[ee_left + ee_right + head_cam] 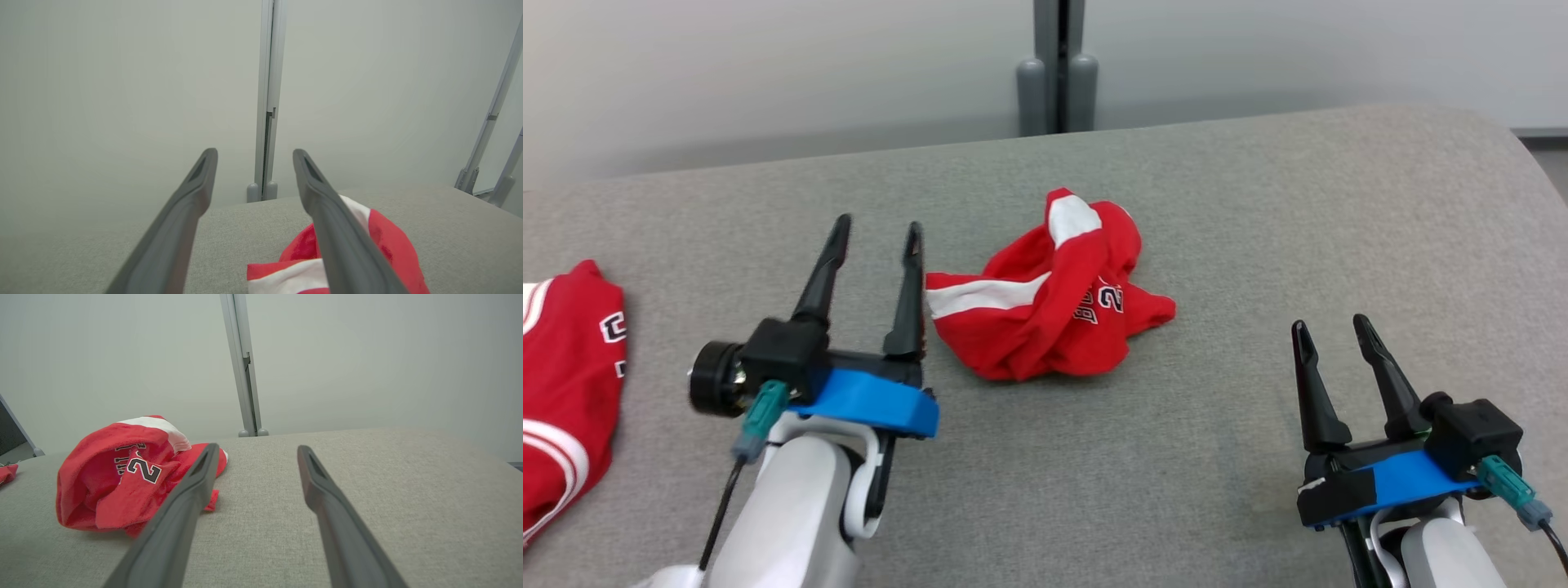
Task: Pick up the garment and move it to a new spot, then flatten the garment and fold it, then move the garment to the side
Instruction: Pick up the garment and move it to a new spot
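- Bench [1258, 188], left edge: a second red garment [564, 392] lies fairly flat here, cut off by the frame. I judge it is not the piece in hand.
- Left claw [879, 223]: open and empty, fingers pointing toward the far edge of the bench. It sits just beside the left side of the crumpled garment. From the head view I cannot tell whether its right finger touches the cloth. In the left wrist view the cloth lies behind that finger, not between the two.
- Garment [1054, 302]: red with white bands and a printed number, lying in a crumpled heap near the middle of the bench. It is resting on the surface and nothing grips it. It is neither flattened nor folded.
- Right claw [1331, 323]: open and empty, toward the near right corner of the bench and well apart from the garment.
- Task status, as I judge it: no step is complete.
- Steps left: grasp and lift the heap, set it at a new spot, flatten it, fold it, then move it to the side.
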Robot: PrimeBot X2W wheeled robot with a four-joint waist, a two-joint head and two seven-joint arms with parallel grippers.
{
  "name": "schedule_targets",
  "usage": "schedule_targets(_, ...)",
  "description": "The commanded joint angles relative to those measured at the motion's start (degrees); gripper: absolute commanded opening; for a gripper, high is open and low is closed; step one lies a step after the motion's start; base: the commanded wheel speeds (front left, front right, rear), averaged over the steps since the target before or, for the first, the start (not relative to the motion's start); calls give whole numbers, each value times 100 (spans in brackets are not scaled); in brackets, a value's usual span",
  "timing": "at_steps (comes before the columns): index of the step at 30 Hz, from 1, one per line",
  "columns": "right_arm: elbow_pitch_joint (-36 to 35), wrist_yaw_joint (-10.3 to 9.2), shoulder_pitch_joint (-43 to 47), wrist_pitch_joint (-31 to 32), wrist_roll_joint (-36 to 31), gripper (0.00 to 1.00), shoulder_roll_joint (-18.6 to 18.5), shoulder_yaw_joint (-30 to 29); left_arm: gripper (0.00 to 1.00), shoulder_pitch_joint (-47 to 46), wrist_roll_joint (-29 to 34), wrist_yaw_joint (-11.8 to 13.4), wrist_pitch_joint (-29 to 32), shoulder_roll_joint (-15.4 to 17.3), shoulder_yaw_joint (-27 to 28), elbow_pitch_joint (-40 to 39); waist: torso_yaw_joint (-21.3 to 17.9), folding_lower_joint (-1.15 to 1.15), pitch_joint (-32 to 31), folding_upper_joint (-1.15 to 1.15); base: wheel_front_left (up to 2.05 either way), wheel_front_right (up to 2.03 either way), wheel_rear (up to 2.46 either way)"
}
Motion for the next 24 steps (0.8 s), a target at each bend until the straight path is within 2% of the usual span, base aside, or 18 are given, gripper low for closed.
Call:
schedule_targets(1,12,1,68,-19,-15,100,-24,-7,100,127,-11,53,-15,34,105,-104,66,0,-28,0,0,0,0)
schedule_targets(7,56,1,122,-19,-57,100,-25,-25,100,689,24,127,-15,155,562,-421,339,0,-183,0,0,0,0)
schedule_targets(14,94,1,226,-19,-115,100,-25,-69,100,1151,76,188,-16,84,1008,-668,607,0,-317,0,0,0,0)
schedule_targets(24,141,1,348,-19,-134,100,-25,-75,100,1597,275,98,-16,-43,1244,-787,712,0,-479,0,0,0,0)
